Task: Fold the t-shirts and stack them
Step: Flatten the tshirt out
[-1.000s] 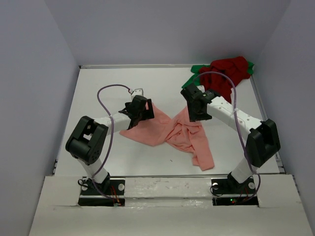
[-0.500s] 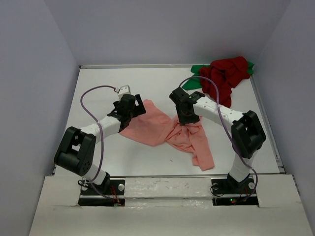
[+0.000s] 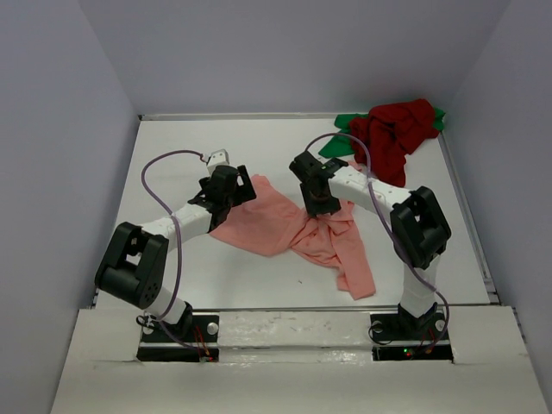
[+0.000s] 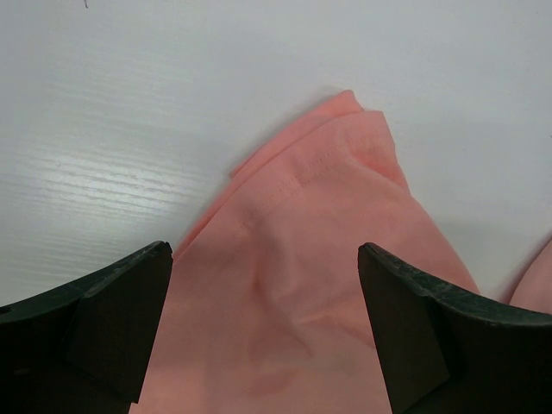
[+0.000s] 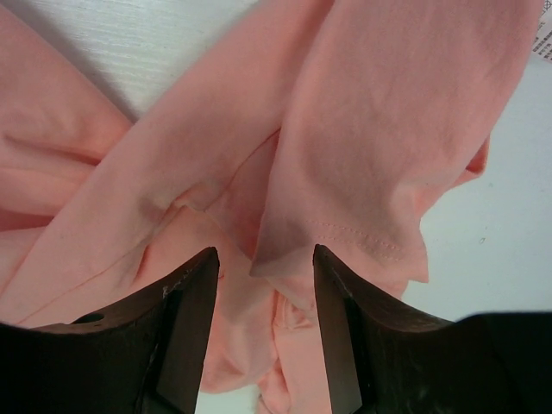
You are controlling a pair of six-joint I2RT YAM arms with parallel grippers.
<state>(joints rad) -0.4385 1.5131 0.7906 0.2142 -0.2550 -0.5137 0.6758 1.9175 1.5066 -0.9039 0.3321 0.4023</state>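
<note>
Hovering over the left corner of the pink shirt (image 3: 259, 226), the left gripper (image 4: 263, 254) has its jaws spread wide, with nothing held between them. The shirt lies crumpled and twisted mid-worktop (image 3: 198, 138), not yet folded. At its bunched middle, the right gripper (image 5: 265, 259) sets half-spread jaws either side of a hemmed fold; whether the tips press the cloth I cannot tell. In the far right corner the red shirt (image 3: 392, 129) is heaped on the green shirt (image 3: 338, 145).

Risks: the right jaws may close on several layers and drag the whole twist rather than one edge. The left may catch only the corner's top layer, so a pull would skew the shirt.

A white tag (image 5: 543, 41) at the edge of the right wrist view carries print too small to read. No other writing shows.
</note>
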